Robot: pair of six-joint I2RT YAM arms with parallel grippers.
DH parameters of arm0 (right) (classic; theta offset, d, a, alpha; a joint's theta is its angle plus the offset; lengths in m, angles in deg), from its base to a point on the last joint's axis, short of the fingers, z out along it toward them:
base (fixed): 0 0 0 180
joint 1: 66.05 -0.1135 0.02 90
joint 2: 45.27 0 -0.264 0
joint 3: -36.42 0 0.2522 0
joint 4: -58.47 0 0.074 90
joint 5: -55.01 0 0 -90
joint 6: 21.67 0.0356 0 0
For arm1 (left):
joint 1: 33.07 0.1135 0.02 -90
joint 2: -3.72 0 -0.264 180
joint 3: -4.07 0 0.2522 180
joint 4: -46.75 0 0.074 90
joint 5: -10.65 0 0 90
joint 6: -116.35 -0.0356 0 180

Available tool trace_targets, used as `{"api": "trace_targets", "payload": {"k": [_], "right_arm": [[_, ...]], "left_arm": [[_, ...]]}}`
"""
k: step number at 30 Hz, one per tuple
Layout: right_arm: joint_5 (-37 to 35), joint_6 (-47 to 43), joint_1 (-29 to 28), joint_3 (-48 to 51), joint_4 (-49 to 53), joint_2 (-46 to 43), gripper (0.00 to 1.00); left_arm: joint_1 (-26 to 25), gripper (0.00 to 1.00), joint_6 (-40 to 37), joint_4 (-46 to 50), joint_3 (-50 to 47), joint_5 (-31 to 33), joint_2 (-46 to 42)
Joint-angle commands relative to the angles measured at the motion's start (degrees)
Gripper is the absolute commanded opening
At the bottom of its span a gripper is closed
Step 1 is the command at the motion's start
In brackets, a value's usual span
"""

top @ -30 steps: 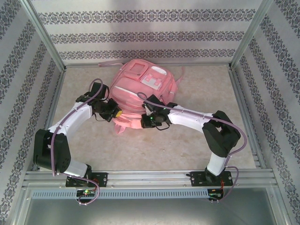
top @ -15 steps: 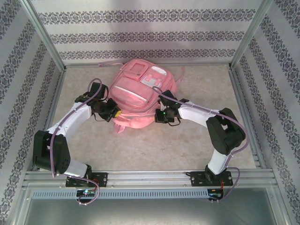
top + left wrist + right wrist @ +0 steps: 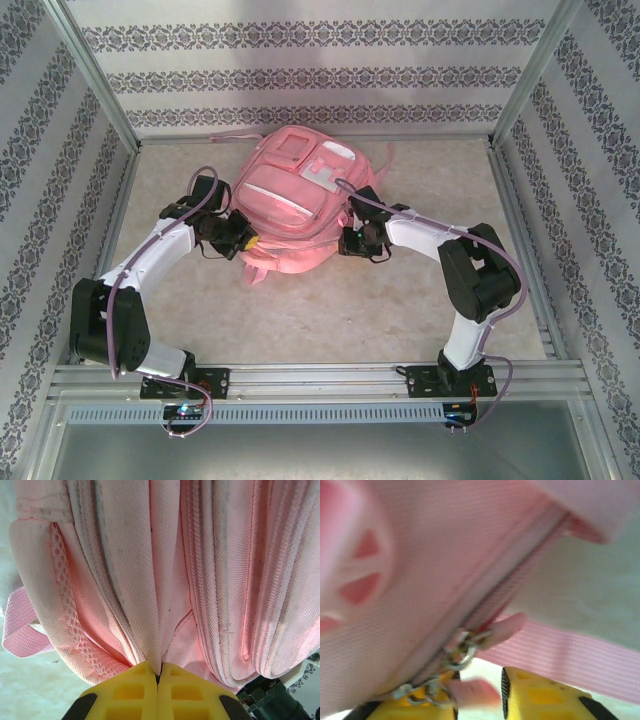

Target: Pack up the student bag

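On the left, the left pincer [image 3: 247, 240] was clenched on the student bag [image 3: 300, 190], a large pink fabric backpack with front zip pockets and pale trim patches. In the left wrist view its yellow fingertips [image 3: 145, 690] met tightly on a fold of the pink cloth, just beside the mesh side panel [image 3: 70, 615]. The bag lay flat, pockets upward, at the middle of the far half of the surface [image 3: 330, 310], its near end between the two arms.

On the right, the right pincer [image 3: 350, 240] sat against the bag's right side. Its jaws stood apart, released. The metal zip pulls [image 3: 465, 652] with pink tabs dangled just at the gap, and a pink strap [image 3: 570, 650] ran behind.

Judging by this, the work was at a zip: one arm steadied the cloth while the other tended the sliders. Whether anything had been packed inside could not be told.

The surface was pale, marbled stone in look, edged by an aluminium frame [image 3: 320, 380], with patterned grey-and-white wallpaper walls [image 3: 300, 80] on three sides.
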Motion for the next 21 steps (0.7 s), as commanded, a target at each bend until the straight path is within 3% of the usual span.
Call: {"api": "trace_targets", "payload": {"k": [1,5,12,21], "right_arm": [[-4.91,-1.53,-0.08,-0.48,3.88,-4.12,0.38],[-13.54,-5.07,-2.48,4.32,5.33,-16.26,0.4],[-27.3,-7.3,-2.75,10.53,8.58,-36.56,0.45],[-22.98,-5.75,-0.38,13.55,8.09,-43.68,0.47]], "left_arm": [[-0.93,0.0,-3.01,-0.32,1.56,-0.72,-1.47],[-7.25,0.0,-5.17,-1.66,2.71,-2.11,0.24],[-21.0,0.0,-14.54,4.99,8.13,-3.36,6.29],[-33.18,0.04,-15.35,4.15,6.71,-8.98,10.82]]}}
